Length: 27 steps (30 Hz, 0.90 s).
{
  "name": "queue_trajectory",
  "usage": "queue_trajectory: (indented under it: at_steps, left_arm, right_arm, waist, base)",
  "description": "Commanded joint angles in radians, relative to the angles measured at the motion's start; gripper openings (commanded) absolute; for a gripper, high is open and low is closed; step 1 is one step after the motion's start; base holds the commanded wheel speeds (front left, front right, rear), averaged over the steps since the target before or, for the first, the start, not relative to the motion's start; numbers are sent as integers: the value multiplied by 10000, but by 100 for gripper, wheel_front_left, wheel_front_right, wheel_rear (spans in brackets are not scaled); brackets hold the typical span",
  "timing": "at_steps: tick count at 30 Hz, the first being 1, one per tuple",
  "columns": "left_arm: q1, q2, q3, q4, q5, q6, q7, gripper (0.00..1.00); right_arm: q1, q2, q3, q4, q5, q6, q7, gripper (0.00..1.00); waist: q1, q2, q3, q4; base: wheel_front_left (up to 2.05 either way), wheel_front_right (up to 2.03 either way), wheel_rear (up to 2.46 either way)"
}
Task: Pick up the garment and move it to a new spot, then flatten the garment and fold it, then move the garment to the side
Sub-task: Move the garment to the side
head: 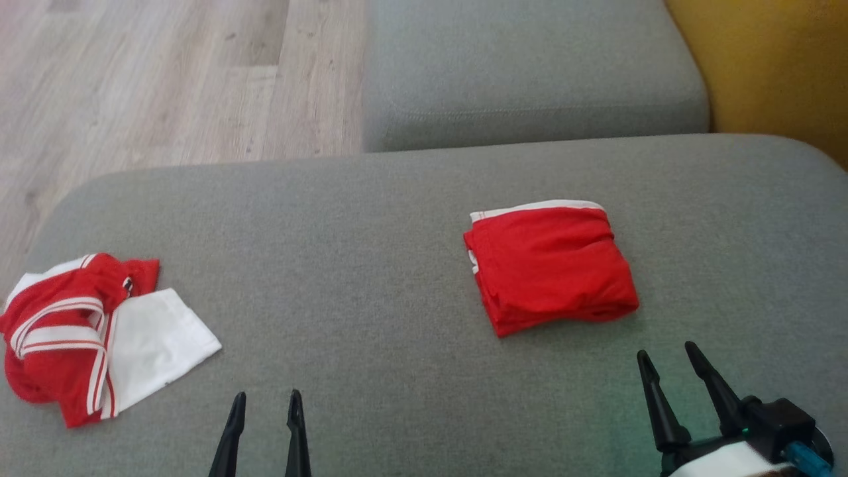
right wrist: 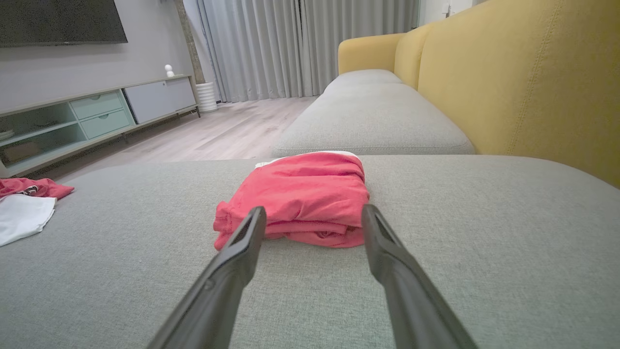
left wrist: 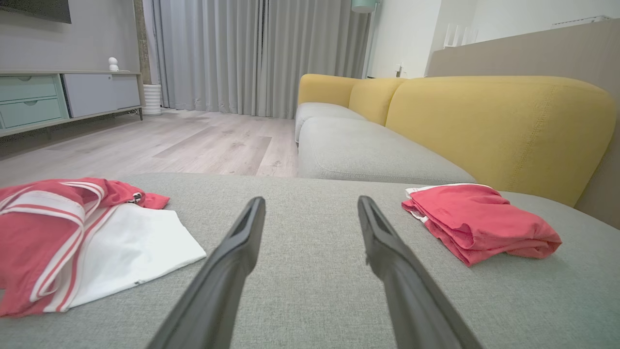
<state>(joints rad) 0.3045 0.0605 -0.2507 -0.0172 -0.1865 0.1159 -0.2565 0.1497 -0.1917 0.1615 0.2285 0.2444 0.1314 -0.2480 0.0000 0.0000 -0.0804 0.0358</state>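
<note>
The folded red garment [head: 551, 265] lay right of centre on the grey cushion [head: 371, 218]. Nearer, the left gripper [head: 266, 395] and right gripper [head: 665, 350] were both released and empty. Crumpled red-and-white clothes [head: 86, 331] lay far left.

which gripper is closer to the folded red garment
Right. The right gripper is just short of the near edge of the folded red garment; the left gripper is far to its left.

Grey sofa cushions [head: 397, 199] meet a yellow backrest [left wrist: 499, 126]. Pale wood-plank floor [left wrist: 193, 140] runs to full-length grey curtains [left wrist: 261, 53]. Against a grey wall [right wrist: 72, 63] stands a low cabinet [right wrist: 160, 97] with pale green drawers [right wrist: 99, 104], a dark screen [right wrist: 58, 22] above it. The light is soft and even.
</note>
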Motion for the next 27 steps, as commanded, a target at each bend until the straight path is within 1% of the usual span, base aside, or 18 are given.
queue_trajectory:
  at_steps: [1,7,10,13,16,20,24,27]
  left_arm:
    - [-590,-102,215,-381,45,78,-53,100]
    - [-798,-102,54,-524,86,109,-53,100]
    - [-970,-102,-94,-618,124,130,-53,100]
    - [-1305,-102,-299,-740,188,128,-53,100]
    - [-1711,-102,-538,-784,275,113,-53,100]
    - [-2208,-102,-827,-756,330,135,-53,100]
    - [-2574,-102,-1114,-685,307,206,-53,100]
    - [-2781,-102,-1302,-633,267,269,-53,100]
  right_arm:
    - [-430,-144,111,-328,-101,-7,-137,100]
    - [-878,-291,74,-131,-23,-7,-137,100]
    - [-1376,-433,54,162,116,-7,-137,100]
    - [-2123,-599,-145,665,306,-7,-115,100]
    - [-3035,-767,-373,1239,520,-7,290,100]
    - [-4158,-1096,-497,2054,1040,-7,1192,100]
    - [-5079,-1518,-370,3135,1531,-7,1851,100]
    - [-5586,-1648,-120,3955,1988,-7,2196,100]
  waist:
    - [0,0,160,74]
    - [0,0,560,242]
    - [0,0,834,355]
    - [0,0,1341,512]
    - [0,0,1805,702]
    - [0,0,2305,941]
    - [0,0,2663,1130]
    - [0,0,2849,1258]
  base:
    - [0,0,0]
    - [0,0,0]
    - [0,0,0]
    - [0,0,0]
    - [0,0,0]
    - [0,0,0]
    - [0,0,0]
    - [0,0,0]
